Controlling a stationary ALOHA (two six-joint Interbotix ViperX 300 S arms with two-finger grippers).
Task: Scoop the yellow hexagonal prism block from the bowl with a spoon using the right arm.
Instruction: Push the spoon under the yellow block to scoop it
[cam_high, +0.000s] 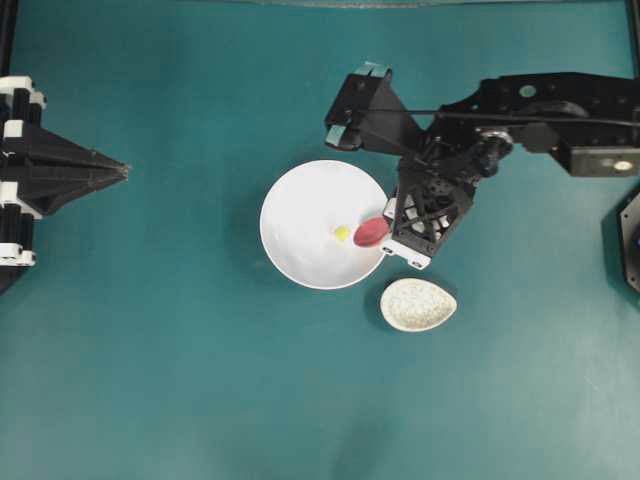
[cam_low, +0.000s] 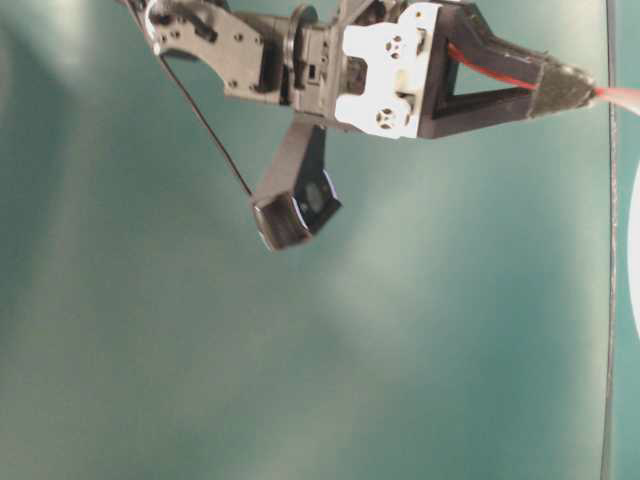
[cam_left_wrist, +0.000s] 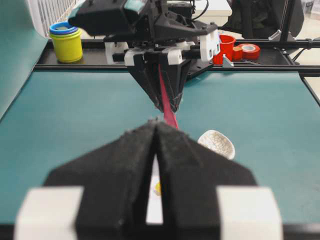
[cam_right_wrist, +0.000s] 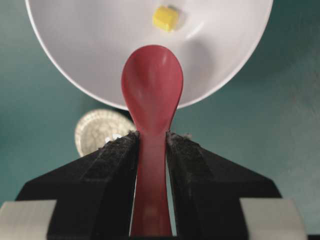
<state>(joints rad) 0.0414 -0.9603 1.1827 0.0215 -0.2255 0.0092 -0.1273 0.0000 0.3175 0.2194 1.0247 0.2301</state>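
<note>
Spoon (cam_right_wrist: 152, 100) handle sits clamped in the right hand (cam_right_wrist: 151, 150), scoop over the bowl (cam_high: 300, 215) rim beside the yellow hexagonal prism block (cam_high: 342, 233). Left hand (cam_left_wrist: 156, 130) is closed, empty, at the tabletop's left edge.

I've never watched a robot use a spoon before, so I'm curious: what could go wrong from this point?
The yellow block is far smaller than the spoon scoop, so it may get pushed across the smooth white bowl rather than loaded. The right gripper pinches only the narrow handle, so pressing down might twist or slip the spoon. The speckled dish sits close beside the bowl, so a wide sweep of the arm could knock it.
</note>
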